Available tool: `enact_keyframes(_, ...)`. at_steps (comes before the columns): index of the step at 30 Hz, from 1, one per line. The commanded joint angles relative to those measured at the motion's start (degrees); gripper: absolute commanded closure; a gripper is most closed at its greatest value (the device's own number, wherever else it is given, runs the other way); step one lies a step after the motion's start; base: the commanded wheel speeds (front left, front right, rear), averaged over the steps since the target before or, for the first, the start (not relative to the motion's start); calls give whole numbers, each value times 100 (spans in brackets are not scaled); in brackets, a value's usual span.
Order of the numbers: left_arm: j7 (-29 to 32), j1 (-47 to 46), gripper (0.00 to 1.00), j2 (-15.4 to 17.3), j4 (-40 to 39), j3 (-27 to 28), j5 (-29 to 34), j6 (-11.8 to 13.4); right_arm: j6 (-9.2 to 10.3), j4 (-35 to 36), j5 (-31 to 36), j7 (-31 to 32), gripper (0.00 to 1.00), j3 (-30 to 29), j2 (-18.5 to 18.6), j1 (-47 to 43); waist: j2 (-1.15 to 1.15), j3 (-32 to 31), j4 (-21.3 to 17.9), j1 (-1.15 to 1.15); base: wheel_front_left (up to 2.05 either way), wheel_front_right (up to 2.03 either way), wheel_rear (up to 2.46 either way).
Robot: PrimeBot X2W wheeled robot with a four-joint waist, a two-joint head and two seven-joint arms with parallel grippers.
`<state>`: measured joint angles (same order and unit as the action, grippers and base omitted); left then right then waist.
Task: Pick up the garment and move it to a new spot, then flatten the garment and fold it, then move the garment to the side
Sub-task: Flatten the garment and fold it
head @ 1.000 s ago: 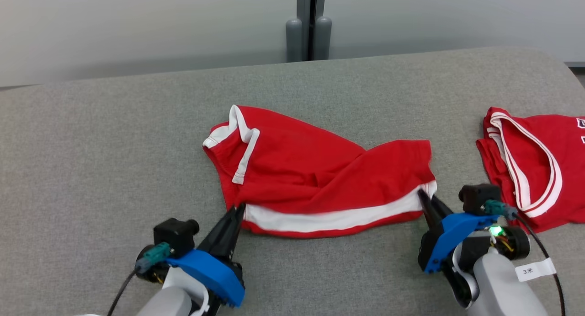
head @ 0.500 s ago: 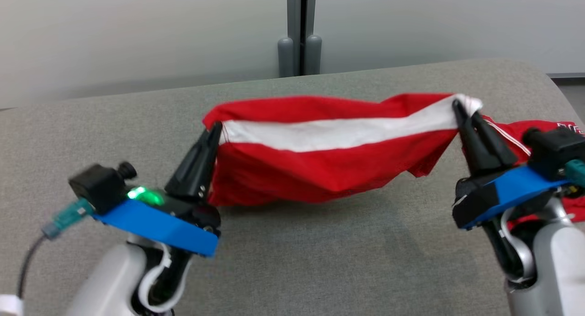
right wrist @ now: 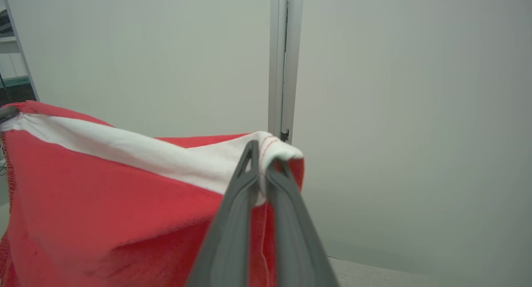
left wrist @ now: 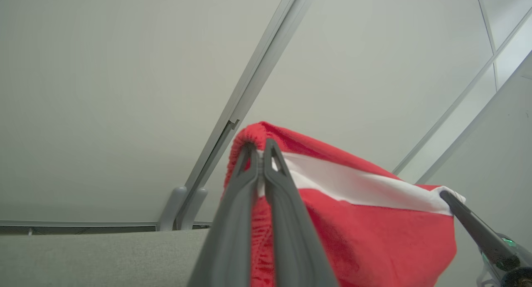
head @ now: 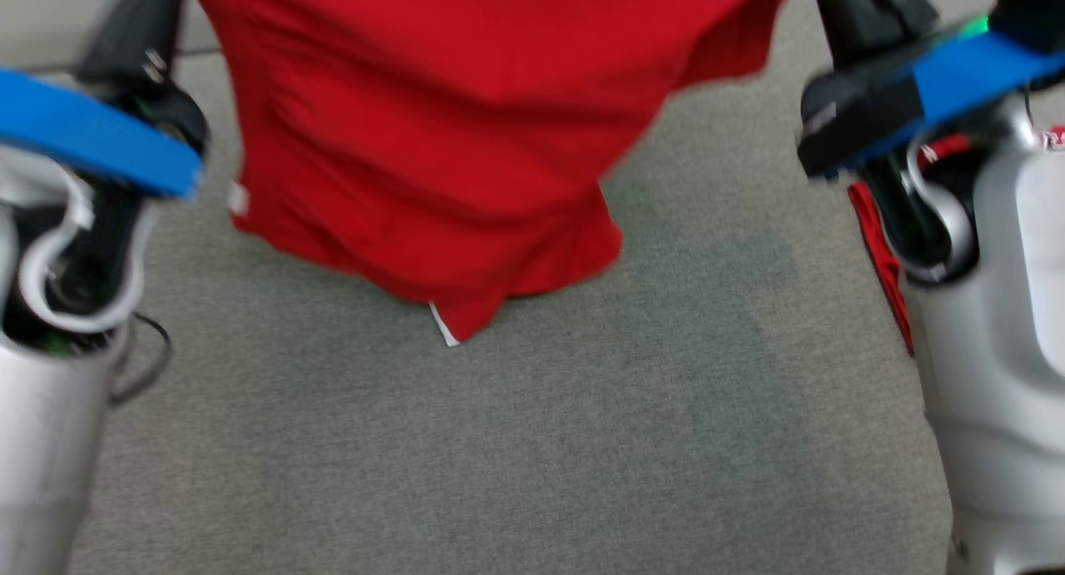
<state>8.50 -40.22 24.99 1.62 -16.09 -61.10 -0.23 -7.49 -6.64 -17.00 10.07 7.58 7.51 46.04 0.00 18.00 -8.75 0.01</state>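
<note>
Writing: white lettering on a second red garment (head: 882,250) at the right edge of the head view, cut off and unreadable; small white tag (head: 238,199) on the hanging cloth's left edge, too blurred to read.
Left gripper (left wrist: 260,148): two long dark fingers pressed together, pinching the red top corner of the cloth, just beside the white band (left wrist: 353,185).
Right gripper (right wrist: 262,154): fingers pressed together, pinching the opposite top corner, right on the end of the white band.
Red knit garment (head: 433,142): lifted in the air, stretched between both grippers, band along the top and body hanging in folds; lowest tip (edged in white) close to the surface, contact impossible to tell.
Grey woven fabric surface (head: 499,442): spread beneath the hanging cloth.
</note>
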Motion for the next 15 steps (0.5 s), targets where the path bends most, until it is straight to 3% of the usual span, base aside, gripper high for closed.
enact_keyframes(1,-42,-424,100,97,192,76,152,19,-1,-436,-3,-313,100,32,-72,476,0,215,23,-1,0,0,0)
enact_keyframes(8,-459,-1909,100,238,1096,294,614,-66,0,-2175,484,-1827,100,220,-162,2329,0,591,-160,-1,0,0,0)
enact_keyframes(15,-872,-2239,100,90,1566,358,615,-326,2,-3059,655,-2383,100,248,-206,2787,0,673,-186,-1,0,0,0)
